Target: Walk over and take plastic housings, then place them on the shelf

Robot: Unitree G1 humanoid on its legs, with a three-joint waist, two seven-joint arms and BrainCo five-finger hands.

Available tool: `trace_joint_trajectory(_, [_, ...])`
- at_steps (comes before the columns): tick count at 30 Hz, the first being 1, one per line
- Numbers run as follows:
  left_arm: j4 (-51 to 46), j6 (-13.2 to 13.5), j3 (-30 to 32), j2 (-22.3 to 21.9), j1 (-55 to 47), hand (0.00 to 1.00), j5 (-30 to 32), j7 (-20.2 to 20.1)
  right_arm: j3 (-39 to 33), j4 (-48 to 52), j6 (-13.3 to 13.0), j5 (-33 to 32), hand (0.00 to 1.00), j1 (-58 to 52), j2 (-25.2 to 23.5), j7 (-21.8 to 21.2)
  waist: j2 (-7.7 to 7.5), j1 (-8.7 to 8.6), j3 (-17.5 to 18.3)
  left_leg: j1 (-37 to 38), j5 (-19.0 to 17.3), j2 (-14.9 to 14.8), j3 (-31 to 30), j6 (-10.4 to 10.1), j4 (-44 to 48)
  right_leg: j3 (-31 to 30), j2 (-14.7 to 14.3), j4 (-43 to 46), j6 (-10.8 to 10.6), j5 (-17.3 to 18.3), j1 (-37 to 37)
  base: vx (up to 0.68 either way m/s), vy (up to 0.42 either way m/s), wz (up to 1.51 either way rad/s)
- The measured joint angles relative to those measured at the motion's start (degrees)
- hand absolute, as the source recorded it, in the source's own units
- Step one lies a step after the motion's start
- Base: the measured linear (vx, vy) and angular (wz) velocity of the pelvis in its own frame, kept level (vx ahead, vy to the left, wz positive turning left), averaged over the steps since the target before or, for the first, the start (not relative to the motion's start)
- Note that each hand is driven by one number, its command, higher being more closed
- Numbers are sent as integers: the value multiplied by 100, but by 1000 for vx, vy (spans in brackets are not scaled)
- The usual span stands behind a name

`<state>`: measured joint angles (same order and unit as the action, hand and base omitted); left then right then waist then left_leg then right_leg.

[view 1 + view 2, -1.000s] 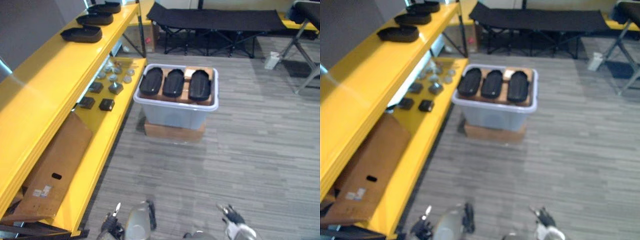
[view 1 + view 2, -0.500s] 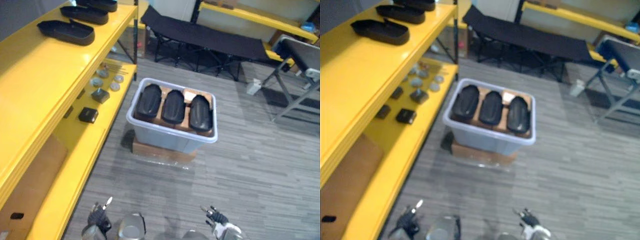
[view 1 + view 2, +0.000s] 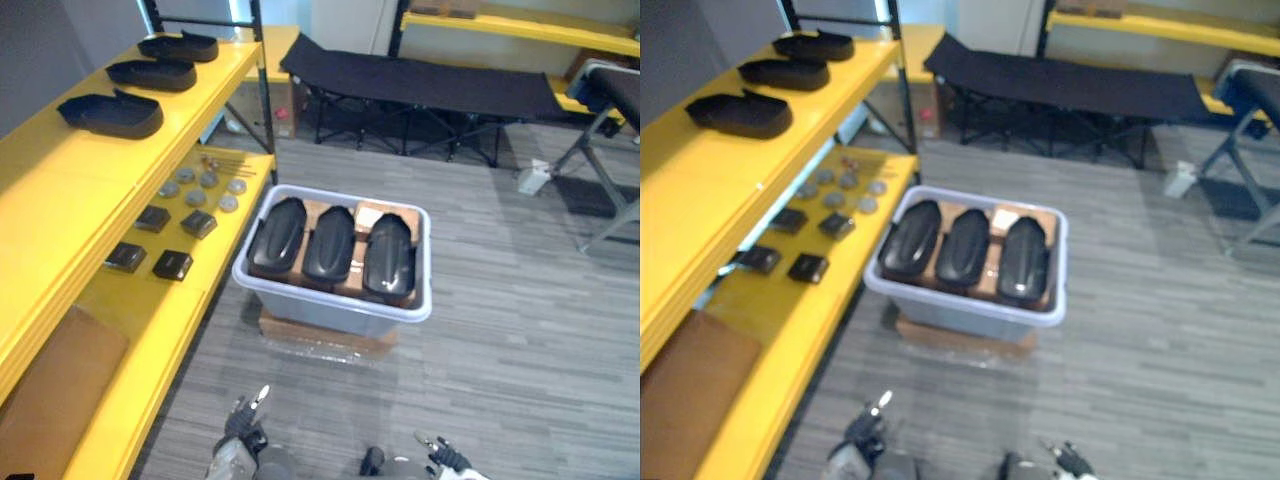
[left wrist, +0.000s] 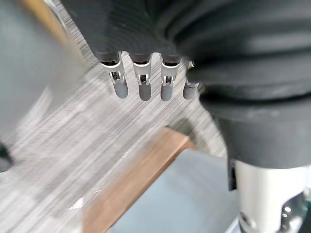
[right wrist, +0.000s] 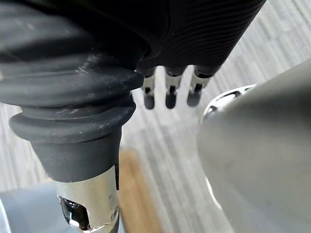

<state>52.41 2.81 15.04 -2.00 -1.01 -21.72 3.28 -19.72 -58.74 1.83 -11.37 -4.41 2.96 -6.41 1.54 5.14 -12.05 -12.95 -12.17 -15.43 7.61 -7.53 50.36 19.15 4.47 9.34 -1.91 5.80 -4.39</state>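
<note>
Looking down past your two hands, you have the left hand (image 3: 243, 428) low and close to you, and the right hand (image 3: 443, 458) low on the other side, both over bare grey plank floor. In the left wrist view its fingers (image 4: 140, 82) hang straight and apart, with nothing in them. In the right wrist view the right hand's fingers (image 5: 169, 94) also hang loose and hold nothing.

Ahead of both hands, and well apart from them, stands a pale grey plastic tub (image 3: 330, 308). It sits on a flat cardboard box (image 3: 325, 335) on the floor. Three black plastic housings lie side by side in the tub on a brown cardboard layer: the left housing (image 3: 277, 234), the middle housing (image 3: 329, 243) and the right housing (image 3: 389, 254). None of them touches a hand.

Ahead and to the left of your left hand runs the yellow shelf (image 3: 60, 190). On its top tier lie three more housings in a row: the nearest shelf housing (image 3: 110, 114), the second shelf housing (image 3: 152, 73) and the farthest shelf housing (image 3: 178, 45). On the lower tier you see small black blocks (image 3: 172, 265) and round metal discs (image 3: 195, 198), and nearer to your left hand a brown cardboard sheet (image 3: 50, 400).

Far beyond the tub stands a black folding cot (image 3: 420, 85).
</note>
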Motion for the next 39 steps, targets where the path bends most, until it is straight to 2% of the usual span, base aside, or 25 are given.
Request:
trace_joint_trajectory(2, [-4, -41, 0, 5, -74, 0, 30, -68, -2, 151, -129, -30, 0, 2, 18, -5, 44, -5, 9, 43, 59, -85, 441, 90, -968, -23, 92, -144, -110, -62, -146, 150, 33, -21])
trace_joint_trajectory(3, [1, -47, -5, 1, -82, 0, 46, -163, -2, 314, -199, -40, 0, 7, 16, -27, 67, -11, 1, 107, 336, -78, 824, 232, -1941, -23, 152, -250, -194, -96, -182, 216, 184, 6])
trace_joint_trajectory(4, [24, -50, -3, -34, -80, 0, 163, -259, -4, 473, -231, -40, 0, 24, 42, -116, 131, -57, 8, 148, 909, -10, 1045, 353, -2728, 4, 151, -293, -328, -87, -181, 183, 170, 15])
trace_joint_trajectory(5, [52, -49, -3, 9, -38, 0, 206, -296, 0, 474, -248, -39, 0, 79, 21, -122, 74, -55, -21, 229, 892, 108, 1056, 373, -2870, 5, 241, -284, -392, -80, -188, 185, 177, 27])
trace_joint_trajectory(6, [51, -35, -17, 119, 23, 0, 243, -383, 90, 551, -328, -3, 0, 128, -98, -230, -157, -60, -112, 369, 999, 400, 1101, 419, -3218, 17, 443, -296, -453, -90, -181, 155, 125, 27])
trace_joint_trajectory(7, [57, -12, -28, 218, 87, 0, 257, -441, 305, 653, -475, 107, 0, 195, -149, -419, -302, -38, -221, 392, 1036, 576, 1104, 467, -3373, 69, 581, -279, -500, -99, -169, 179, 147, 25])
trace_joint_trajectory(8, [59, 4, -59, 258, 112, 0, 256, -458, 432, 661, -572, 138, 0, 255, -148, -525, -357, -23, -262, 382, 1043, 649, 1098, 478, -3408, 93, 644, -277, -532, -97, -158, 142, 130, 26])
trace_joint_trajectory(10, [78, 119, -372, 394, 125, 0, 246, -465, 1104, 654, -1052, 418, 0, 415, -107, -882, -431, 49, -346, 378, 1044, 940, 972, 505, -3522, 150, 847, -269, -646, -49, -159, 80, 94, 29])
trace_joint_trajectory(12, [87, 224, -619, 457, 119, 0, 241, -461, 1743, 666, -1433, 644, 0, 614, -15, -994, -405, 55, -398, 367, 1066, 1152, 692, 536, -3634, 245, 944, -270, -660, 3, -161, 39, 59, 33])
trace_joint_trajectory(13, [76, 259, -849, 554, 138, 0, 241, -455, 2415, 894, -1745, 657, 0, 768, 34, -1036, -385, 54, -449, 301, 1097, 1279, 442, 578, -3707, 313, 994, -262, -709, 40, -140, 21, 37, 41])
trace_joint_trajectory(14, [67, 263, -984, 597, 155, 0, 241, -450, 2846, 1291, -1932, 652, 0, 868, 90, -1073, -380, 60, -471, 220, 1115, 1340, 281, 590, -3721, 378, 1009, -249, -716, 44, -99, 10, 24, 41])
trace_joint_trajectory(15, [59, 262, -1075, 633, 160, 0, 246, -432, 3166, 1769, -2045, 645, 0, 1013, 118, -1066, -388, 62, -485, 118, 1120, 1373, 153, 590, -3710, 436, 1006, -250, -716, 44, -50, -6, 3, 32])
trace_joint_trajectory(17, [59, 257, -1251, 777, 202, 0, 251, -322, 3529, 3144, -2195, 401, 0, 1576, 46, -793, -478, 111, -588, -114, 1118, 1353, 12, 589, -3577, 435, 916, -283, -650, -7, 22, 15, -7, 22])
trace_joint_trajectory(20, [30, 309, -1347, 955, 265, 0, 248, -190, 3326, 4096, -2352, -15, 0, 2410, 15, -198, -637, 190, -718, -232, 1114, 1313, -94, 586, -3487, 206, 823, -377, -578, -94, 32, 12, 18, 17])
trace_joint_trajectory(21, [-19, 371, -1342, 1021, 267, 0, 248, -163, 3016, 4304, -2393, -165, 0, 2883, 82, 128, -711, 236, -781, -232, 1105, 1311, -86, 574, -3475, 85, 802, -390, -569, -98, 38, -14, 36, 0])
trace_joint_trajectory(22, [-60, 406, -1339, 1053, 266, 0, 249, -164, 2666, 4414, -2396, -320, 0, 3356, 222, 511, -711, 236, -859, -232, 1086, 1301, -87, 570, -3462, 78, 792, -381, -544, -114, 40, -25, 31, -5])
trace_joint_trajectory(23, [-82, 435, -1327, 1048, 265, 0, 250, -166, 2487, 4433, -2397, -417, 0, 3575, 327, 710, -698, 234, -908, -233, 1076, 1298, -82, 574, -3457, 64, 791, -375, -533, -121, 49, -51, 36, -8])
trace_joint_trajectory(25, [-186, 477, -1264, 1025, 254, 0, 252, -171, 1845, 4419, -2336, -637, 0, 4196, 931, 1477, -565, 234, -1074, -347, 1017, 1279, -64, 603, -3364, -56, 792, -299, -521, -119, 188, -82, 54, -11])
trace_joint_trajectory(26, [-200, 482, -1230, 1013, 252, 0, 253, -171, 1718, 4398, -2305, -653, 0, 4289, 1111, 1670, -538, 230, -1104, -386, 1019, 1279, -62, 604, -3363, -66, 798, -270, -513, -115, 244, -95, 52, -7])
trace_joint_trajectory(28, [-213, 486, -1108, 1009, 194, 0, 254, -164, 1275, 4137, -2124, -921, 0, 4502, 1689, 2230, -459, 220, -1262, -463, 1030, 1249, -51, 613, -3321, -132, 780, -259, -520, -119, 333, -78, 24, -8])
trace_joint_trajectory(29, [-222, 486, -1109, 1020, 157, 0, 254, -166, 1179, 4057, -2071, -982, 0, 4506, 1777, 2358, -459, 218, -1282, -473, 1033, 1241, -50, 610, -3317, -174, 767, -263, -523, -121, 349, -48, -5, -8])
trace_joint_trajectory(31, [-244, 487, -1062, 1059, 38, 0, 259, -172, 898, 3627, -1785, -1147, 0, 4507, 2071, 2687, -467, 199, -1305, -559, 1049, 1185, -57, 589, -3305, -198, 707, -275, -527, -129, 434, -14, -32, -6])
trace_joint_trajectory(34, [-397, 523, -1035, 1060, 22, 0, 255, -187, 789, 2940, -1427, -1433, 0, 4507, 2410, 2756, -456, 203, -1469, -593, 1085, 1114, -95, 538, -3305, -201, 625, -286, -523, -132, 453, -3, -51, -2])
trace_joint_trajectory(38, [-405, 746, -1079, 1060, 42, 0, 246, -220, 790, 1874, -1255, -1666, 0, 4597, 2783, 2623, -430, 201, -1519, -890, 1138, 1077, -237, 509, -3305, -199, 549, -270, -498, -162, 722, -4, -32, -1])
trace_joint_trajectory(39, [-397, 953, -1364, 1092, 329, 0, 197, -197, 991, 1067, -1033, -1997, 0, 5171, 3231, 2401, -384, 256, -1594, -902, 1748, 1029, -503, 428, -4043, -218, 402, -205, -258, -292, 1078, 0, 0, 0])
